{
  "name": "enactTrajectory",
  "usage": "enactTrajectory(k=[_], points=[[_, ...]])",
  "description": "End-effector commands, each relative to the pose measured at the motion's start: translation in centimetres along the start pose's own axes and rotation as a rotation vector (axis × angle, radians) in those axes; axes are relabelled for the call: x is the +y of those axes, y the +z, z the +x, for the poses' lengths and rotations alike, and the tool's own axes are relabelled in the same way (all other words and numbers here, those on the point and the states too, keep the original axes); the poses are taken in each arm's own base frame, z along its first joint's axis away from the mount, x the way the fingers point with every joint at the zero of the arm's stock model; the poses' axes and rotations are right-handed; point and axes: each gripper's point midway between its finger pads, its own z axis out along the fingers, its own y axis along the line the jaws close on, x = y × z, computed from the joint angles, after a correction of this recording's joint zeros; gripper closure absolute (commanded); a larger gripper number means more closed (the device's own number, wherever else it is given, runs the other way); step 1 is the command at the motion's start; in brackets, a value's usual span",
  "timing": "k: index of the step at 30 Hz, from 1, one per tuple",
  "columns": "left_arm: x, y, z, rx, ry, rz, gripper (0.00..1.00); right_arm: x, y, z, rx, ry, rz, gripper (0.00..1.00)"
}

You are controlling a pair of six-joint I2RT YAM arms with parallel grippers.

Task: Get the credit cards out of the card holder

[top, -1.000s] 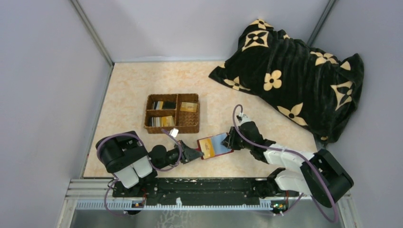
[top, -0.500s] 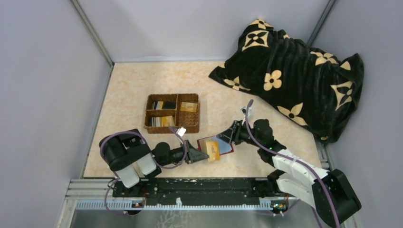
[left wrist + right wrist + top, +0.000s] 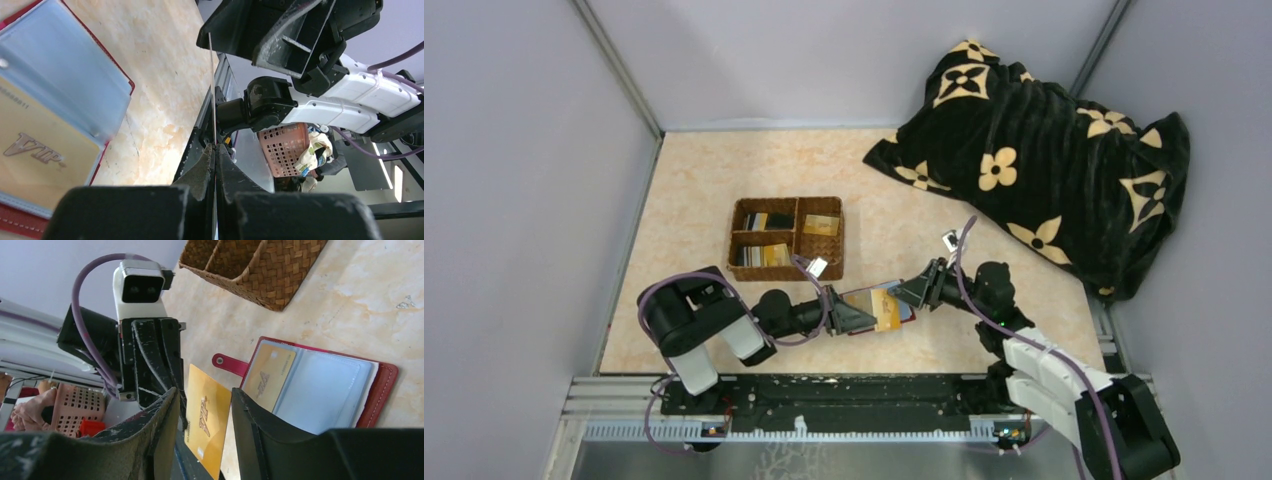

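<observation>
The red card holder lies open on the table, its clear pockets facing up and its snap tab sticking out. A tan VIP card sits in one pocket. My left gripper is shut on an orange-yellow credit card, which it holds on edge just above the holder. In the left wrist view this card shows only as a thin line. My right gripper is open; the held card stands in the gap between its fingers, apart from both.
A brown wicker divided basket with several cards in it stands just behind the left gripper. A black blanket with cream flowers is heaped at the back right. The metal rail runs along the near edge.
The right gripper has opened and risen off the holder. The left gripper has reached right, carrying the orange-yellow card over the holder.
</observation>
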Motion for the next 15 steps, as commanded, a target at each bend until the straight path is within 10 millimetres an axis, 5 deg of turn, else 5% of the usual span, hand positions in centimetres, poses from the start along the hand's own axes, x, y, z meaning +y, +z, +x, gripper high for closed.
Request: enactTrajectory(k=[1,10,15], points=[[-4.9,0.6,-2.5,-0.087,0.094,0.215,1.00,1.4,-0.5,-0.5,-0.030,-0.042,-0.065,0.57],[-5.6,1.0,-3.0,-0.099,0.105,0.238,1.00,0.9,-1.2,0.9,-0.019,-0.018,-0.065,0.58],[-5.1,0.8,-3.2,-0.117,0.099,0.216,1.00,1.2,-1.5,1.0,-0.019,-0.016,-0.073,0.72]])
